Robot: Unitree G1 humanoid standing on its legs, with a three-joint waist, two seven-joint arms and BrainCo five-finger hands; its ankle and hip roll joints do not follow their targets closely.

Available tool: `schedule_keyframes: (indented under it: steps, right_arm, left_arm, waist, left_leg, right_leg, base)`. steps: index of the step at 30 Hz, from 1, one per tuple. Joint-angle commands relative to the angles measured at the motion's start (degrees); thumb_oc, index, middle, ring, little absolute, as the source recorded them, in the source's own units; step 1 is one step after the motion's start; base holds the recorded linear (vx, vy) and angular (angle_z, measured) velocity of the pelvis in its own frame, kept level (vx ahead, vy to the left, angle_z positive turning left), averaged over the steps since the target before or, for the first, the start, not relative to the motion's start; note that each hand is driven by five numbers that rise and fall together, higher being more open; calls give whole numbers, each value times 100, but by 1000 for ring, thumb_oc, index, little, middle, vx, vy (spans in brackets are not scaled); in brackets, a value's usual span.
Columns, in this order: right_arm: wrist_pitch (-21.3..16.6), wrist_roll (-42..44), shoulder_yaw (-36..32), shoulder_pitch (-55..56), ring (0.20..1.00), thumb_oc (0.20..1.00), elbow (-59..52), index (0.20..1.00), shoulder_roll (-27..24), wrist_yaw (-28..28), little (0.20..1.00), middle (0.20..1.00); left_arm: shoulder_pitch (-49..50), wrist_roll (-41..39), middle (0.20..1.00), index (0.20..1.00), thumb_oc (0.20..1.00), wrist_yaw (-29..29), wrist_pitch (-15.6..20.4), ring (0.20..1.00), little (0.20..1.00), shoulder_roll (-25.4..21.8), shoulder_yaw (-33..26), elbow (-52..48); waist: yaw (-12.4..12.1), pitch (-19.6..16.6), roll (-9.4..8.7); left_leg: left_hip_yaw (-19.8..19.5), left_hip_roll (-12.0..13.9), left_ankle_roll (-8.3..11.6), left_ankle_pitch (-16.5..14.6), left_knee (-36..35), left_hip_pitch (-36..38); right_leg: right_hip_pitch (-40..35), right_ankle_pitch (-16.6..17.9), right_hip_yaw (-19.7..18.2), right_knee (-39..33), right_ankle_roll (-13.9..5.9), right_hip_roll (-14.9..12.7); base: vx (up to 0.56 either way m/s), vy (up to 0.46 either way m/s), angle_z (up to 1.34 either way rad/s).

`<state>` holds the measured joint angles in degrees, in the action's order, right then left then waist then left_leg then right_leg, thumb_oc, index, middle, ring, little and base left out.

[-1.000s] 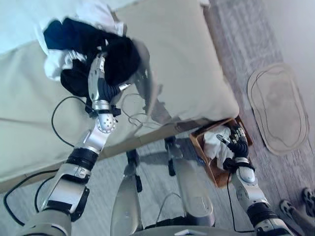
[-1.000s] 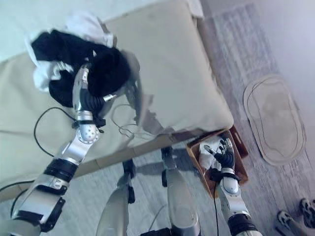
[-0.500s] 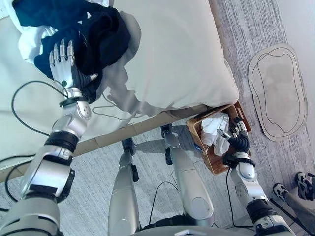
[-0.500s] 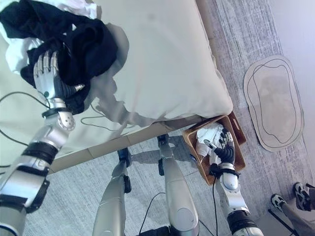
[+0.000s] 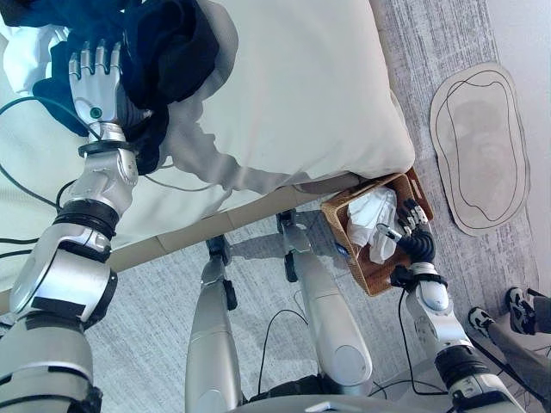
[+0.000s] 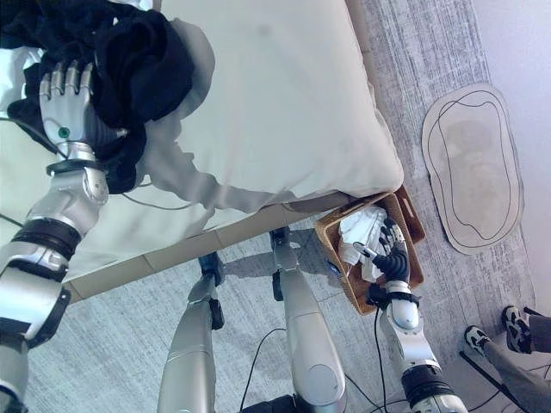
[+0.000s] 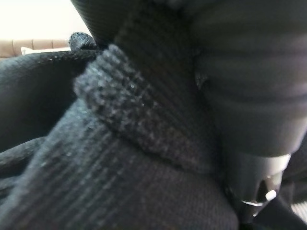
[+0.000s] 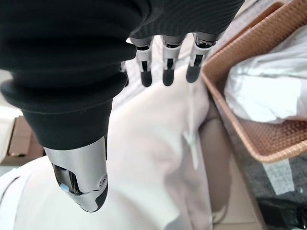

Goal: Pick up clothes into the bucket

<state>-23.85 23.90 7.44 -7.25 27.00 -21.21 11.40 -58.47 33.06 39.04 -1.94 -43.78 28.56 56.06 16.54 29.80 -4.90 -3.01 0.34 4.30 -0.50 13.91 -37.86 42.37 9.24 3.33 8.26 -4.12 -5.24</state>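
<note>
A heap of dark clothes is seen on the bed, mixed with a white garment at its far left edge. The left hand is laid on the near side of the heap, back upward, its fingers straight and resting against the fabric; nothing is gripped by them. In the left wrist view, thick ribbed knit is pressed right up to the camera.

The wicker basket, which serves as the bucket, is placed on the floor just beside the bed's corner, and white cloth is already held in it. The right hand is held over the basket with fingers loosely spread and nothing grasped.

The dark knit is judged to be soft, limp and fairly light, with enough texture not to slip. It is likely to sag and trail when lifted, and the white garment may be dragged along with it. A hold is best taken where the folds are bunched thickest, near the middle of the heap, so that several layers are gathered at once rather than 1 loose edge.
</note>
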Motion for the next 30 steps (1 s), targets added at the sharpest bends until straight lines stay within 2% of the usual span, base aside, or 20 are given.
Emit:
schedule_keyframes:
  steps: [1, 10, 22, 24, 30]
  right_arm:
    - [-183, 129, -88, 84, 1000, 1000, -343, 1000, -157, -3, 1000, 1000]
    - [-185, 157, -154, -76, 1000, 1000, -309, 1000, -172, -29, 1000, 1000]
    - [-89, 4, -246, 0, 1000, 1000, -177, 1000, -145, 25, 1000, 1000]
    - [-28, -77, -401, 33, 1000, 1000, -141, 1000, -105, 88, 1000, 1000]
    - [142, -299, -584, -32, 1000, 1000, -164, 1000, -108, 128, 1000, 1000]
  left_arm:
    - [-20, 234, 200, 200, 200, -337, 30, 200, 200, -245, -118, 193]
    - [179, 146, 200, 200, 200, -411, 226, 200, 200, -211, -196, -1]
    - [898, 156, 200, 200, 200, -447, 431, 200, 200, 91, -572, -733]
    - [1578, 121, 200, 200, 200, -581, 639, 200, 200, 394, -934, -1565]
    - [2547, -416, 200, 200, 200, -1028, 1196, 200, 200, 885, -1463, -2922]
  waist:
    - [16, -304, -287]
    - [-24, -213, -297]
    - [-140, -326, -255]
    - [-271, -386, -203]
    - [-520, -532, -61]
  left_leg:
    - [80, 70, -242, -673, 753, 54]
    - [96, -52, -297, -568, 464, 251]
    - [154, -141, -306, -581, 422, 493]
    - [163, -199, -330, -568, 284, 900]
    - [164, -257, -366, -585, -60, 1656]
  right_leg:
    - [237, 75, -309, 338, -549, -229]
    - [56, 259, -385, 56, -598, -320]
    - [-306, 239, -345, -67, -577, -396]
    - [-688, 224, -323, -103, -563, -501]
    - [-1374, 154, -253, -205, -573, -591]
  base:
    - [-30, 45, -2]
    - [-3, 54, -5]
    - [0, 14, 0]
    - [34, 57, -2]
    - [28, 62, -3]
